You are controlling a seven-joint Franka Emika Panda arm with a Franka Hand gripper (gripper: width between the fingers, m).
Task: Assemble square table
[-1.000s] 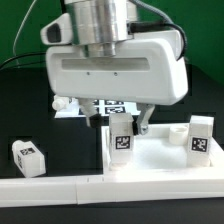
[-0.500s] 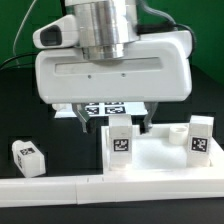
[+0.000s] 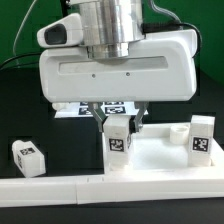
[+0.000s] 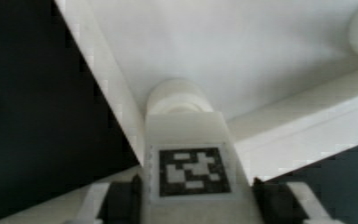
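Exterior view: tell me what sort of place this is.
Probably a robotics lab bench: a gripper at a tagged white leg on a tabletop, a marker board behind, a black table, a green backdrop.

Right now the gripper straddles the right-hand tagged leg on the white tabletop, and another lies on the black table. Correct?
No: the gripper straddles the leg at the exterior view's left of the tabletop; the right-hand leg stands free. The third leg does lie on the black table.

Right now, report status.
Gripper straddling upright leg on tabletop, grip unconfirmed. Second leg standing nearby, third leg lying apart. Nothing blocking.
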